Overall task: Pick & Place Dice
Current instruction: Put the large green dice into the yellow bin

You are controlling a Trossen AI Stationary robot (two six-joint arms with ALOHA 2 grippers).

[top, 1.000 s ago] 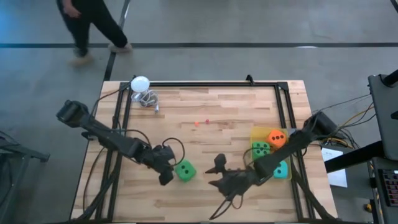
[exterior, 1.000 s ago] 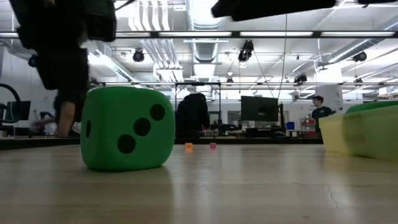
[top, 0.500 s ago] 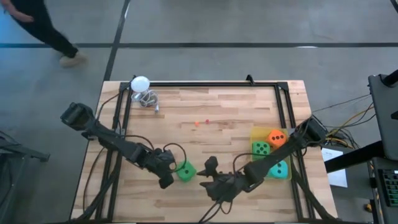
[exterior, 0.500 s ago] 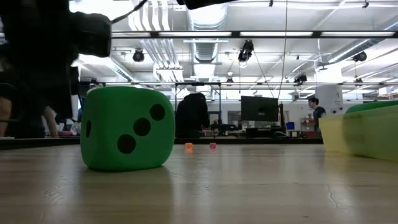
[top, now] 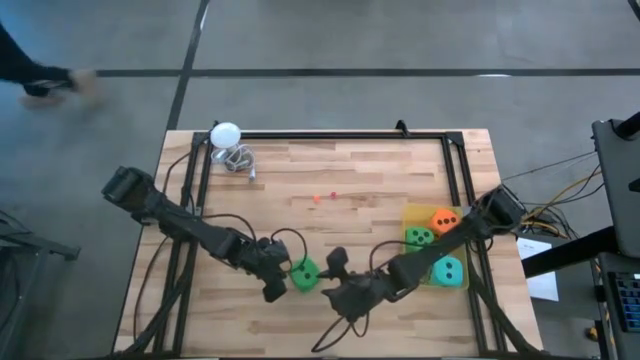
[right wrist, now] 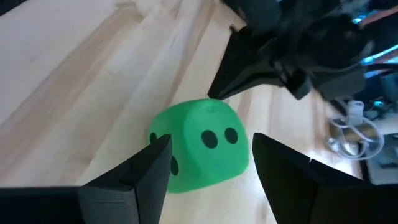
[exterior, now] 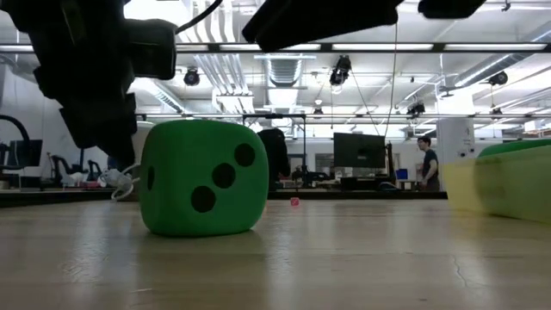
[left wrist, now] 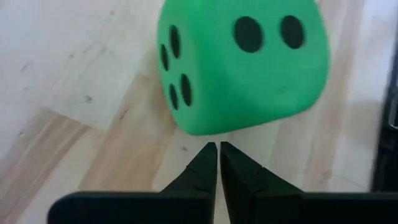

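Bright green die [top: 303, 275], soft-edged, with 3 dark pips on 1 face in the low view and 2 and 4 in the left wrist view, standing flat on the wooden table [top: 330, 170] between both grippers. Left gripper [top: 272, 283] pressed up just beside it, fingers [left wrist: 202, 168] brought together to a narrow slit, tips at the foot of the die and holding nothing. Right gripper [top: 332, 278] on the die's other side, fingers [right wrist: 146, 168] spread wide with the die framed in the gap, not touching it.

Beyond the right gripper, back along its arm near the table's right rail: yellow tray [top: 412, 213] carrying a second green die [top: 419, 238], an orange-red die [top: 444, 221] and a teal die [top: 449, 270], packed close together.

Bare wood open ahead of both grippers toward the table's far edge, broken only by 2 tiny coloured specks [top: 325, 198] mid-table. White ball [top: 225, 134] at the far left corner, well apart from the left gripper. Near edge of the table close behind both grippers.
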